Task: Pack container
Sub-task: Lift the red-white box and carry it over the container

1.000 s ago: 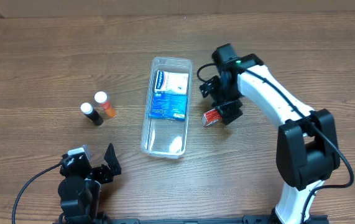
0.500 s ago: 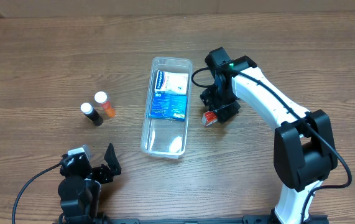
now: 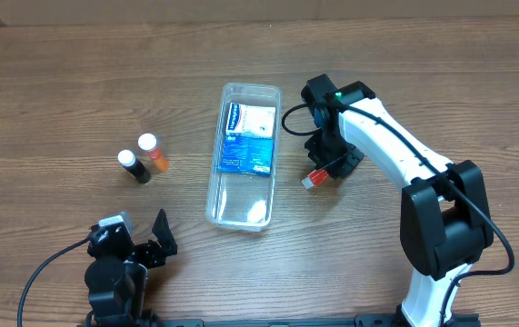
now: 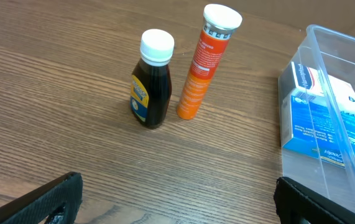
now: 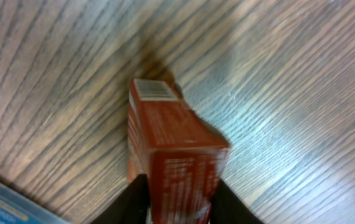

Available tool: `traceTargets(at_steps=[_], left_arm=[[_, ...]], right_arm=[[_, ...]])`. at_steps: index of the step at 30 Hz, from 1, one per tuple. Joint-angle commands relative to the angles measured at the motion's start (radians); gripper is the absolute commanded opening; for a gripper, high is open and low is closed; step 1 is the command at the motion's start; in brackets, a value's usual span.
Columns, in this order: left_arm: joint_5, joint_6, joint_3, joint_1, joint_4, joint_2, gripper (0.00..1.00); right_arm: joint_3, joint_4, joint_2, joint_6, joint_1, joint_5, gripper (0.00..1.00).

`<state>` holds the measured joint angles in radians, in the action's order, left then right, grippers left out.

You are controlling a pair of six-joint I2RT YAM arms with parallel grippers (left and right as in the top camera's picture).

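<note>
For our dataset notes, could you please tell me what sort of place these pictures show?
Most likely a robotics lab workbench set up for packing trials: a white robot arm works over a wood-grain table, with a clear container and a dark bottle laid out.

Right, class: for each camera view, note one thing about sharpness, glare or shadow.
Overhead: even light, with a bright glare patch at the near end of the clear container. Left wrist: the dark bottle and orange tube are sharp. Right wrist: the red box looks soft, its print unreadable; sheen streaks the table.
</note>
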<state>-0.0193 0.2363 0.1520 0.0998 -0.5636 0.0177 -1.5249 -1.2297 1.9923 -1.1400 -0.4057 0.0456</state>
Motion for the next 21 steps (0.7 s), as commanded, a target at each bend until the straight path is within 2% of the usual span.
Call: traceTargets(at_steps=[1,8,10,13,16,17,21], left_arm=[[0.0,0.011,-0.003,0.0,0.0,-0.005,1.0],[0.0,0.011,-0.003,0.0,0.0,-0.005,1.0],[0.0,0.011,-0.003,0.0,0.0,-0.005,1.0],[0.0,0.011,-0.003,0.0,0.0,-0.005,1.0],[0.0,0.011,-0.003,0.0,0.0,-0.005,1.0],[0.0,0.011,-0.003,0.0,0.0,-0.005,1.0],[0.0,0.011,-0.003,0.0,0.0,-0.005,1.0]], right_arm=[[-0.033,0.005,-0.05,0.229,0.002,0.074,0.23],[-0.142,-0.004,-0.19,0.59,0.002,0.068,0.23],[-0.18,-0.015,-0.242,0.757,0.001,0.014,0.24],[-0.196,-0.025,-0.309,0.916,-0.002,-0.061,0.23],[-0.196,-0.041,-0.356,1.105,-0.023,-0.198,0.17],[-0.196,-0.055,-0.365,1.207,-0.043,-0.275,0.11],[-0.196,-0.065,-0.364,1.37,-0.142,-0.305,0.05]])
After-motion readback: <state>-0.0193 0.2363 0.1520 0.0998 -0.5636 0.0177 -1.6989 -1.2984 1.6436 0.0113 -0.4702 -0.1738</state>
